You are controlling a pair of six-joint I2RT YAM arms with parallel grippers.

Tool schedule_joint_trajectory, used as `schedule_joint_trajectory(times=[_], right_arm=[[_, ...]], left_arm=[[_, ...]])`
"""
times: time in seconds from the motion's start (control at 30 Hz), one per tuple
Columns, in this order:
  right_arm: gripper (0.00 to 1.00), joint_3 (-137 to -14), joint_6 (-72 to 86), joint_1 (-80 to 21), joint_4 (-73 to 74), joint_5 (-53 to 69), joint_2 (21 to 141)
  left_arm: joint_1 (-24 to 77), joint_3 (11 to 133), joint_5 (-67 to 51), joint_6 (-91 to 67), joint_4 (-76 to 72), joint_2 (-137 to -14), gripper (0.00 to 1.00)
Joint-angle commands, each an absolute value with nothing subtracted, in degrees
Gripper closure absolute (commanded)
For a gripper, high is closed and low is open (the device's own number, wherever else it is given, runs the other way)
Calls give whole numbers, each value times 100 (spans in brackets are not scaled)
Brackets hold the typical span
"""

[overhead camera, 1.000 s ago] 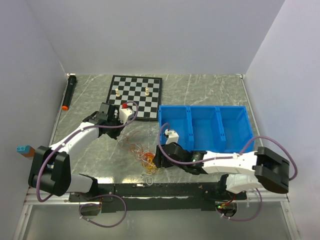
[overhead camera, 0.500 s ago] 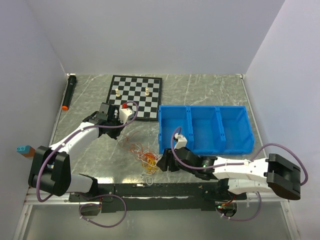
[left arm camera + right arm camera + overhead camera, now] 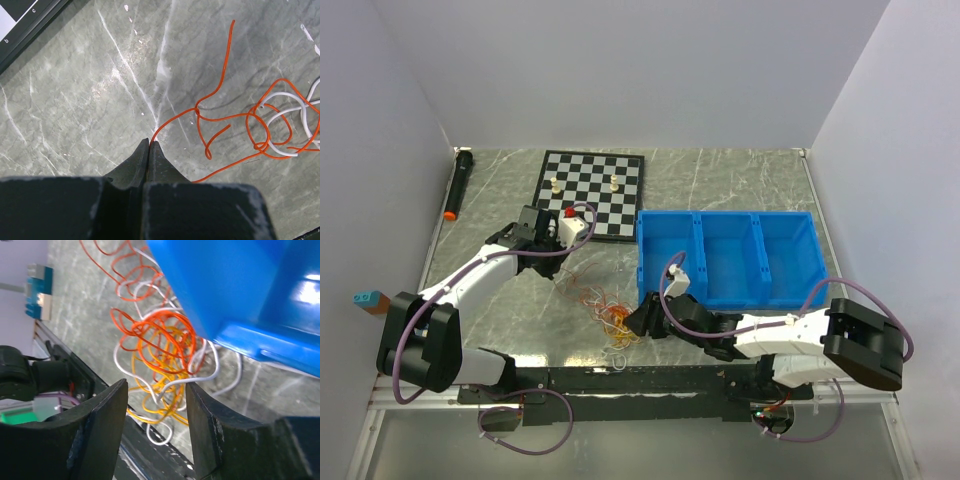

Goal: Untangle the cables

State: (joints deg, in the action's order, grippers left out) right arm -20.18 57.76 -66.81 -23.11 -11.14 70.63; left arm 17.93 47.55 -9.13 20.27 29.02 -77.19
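Observation:
The cables (image 3: 610,315) lie as a loose tangle of orange, yellow and white strands on the marble table, near its front edge. My left gripper (image 3: 556,273) (image 3: 150,142) is shut with an orange cable (image 3: 225,117) running straight into its tips; a white cable (image 3: 280,112) loops through that orange one further off. My right gripper (image 3: 638,322) (image 3: 155,390) is open just above the tangle. Orange (image 3: 160,340), yellow (image 3: 160,400) and white (image 3: 200,377) strands show through the gap between its fingers, and nothing is pinched.
A blue three-compartment bin (image 3: 730,258) (image 3: 225,285) stands right beside the tangle and my right gripper. A chessboard (image 3: 592,192) with a few pieces lies behind my left arm. A black marker (image 3: 457,183) lies at the far left, a teal block (image 3: 367,298) at the left edge.
My right arm swung its elbow out to the right and back again, while its gripper stayed open at the tangle. The left arm and its held cable have not moved.

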Motion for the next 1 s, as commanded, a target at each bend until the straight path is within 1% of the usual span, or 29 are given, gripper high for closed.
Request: schedule_joint_trajectory(times=[0.0,0.13,0.37,0.53,0.6,0.73,0.87,0.97], right_arm=[[44,-1995,5880,-6636,-2733,-1327,6944],[46,-1951,5898,-6645,-2760,-1415,6926],[59,-2162,5792,-6645,-2628,-1503,7110],[67,-2241,5783,-6645,-2619,-1512,7251],[72,-2285,5757,-6645,-2619,-1503,7295],[87,-2311,5669,-6645,-2628,-1521,7269],[100,-2250,5546,-6671,-2479,-1582,6936],[100,-2189,5485,-6715,-2137,-1705,6488]], left_arm=[[1775,4790,-888,2092,2936,-7682,99],[1784,4851,-932,2074,2962,-7760,99],[1784,4843,-932,2092,2997,-7743,99],[1784,4860,-975,2083,3032,-7743,99],[1784,4860,-1011,2083,3032,-7743,99],[1784,4852,-1011,2074,3032,-7726,99],[1784,4816,-1019,2048,3015,-7726,99],[1784,4737,-967,2048,2962,-7708,99]])
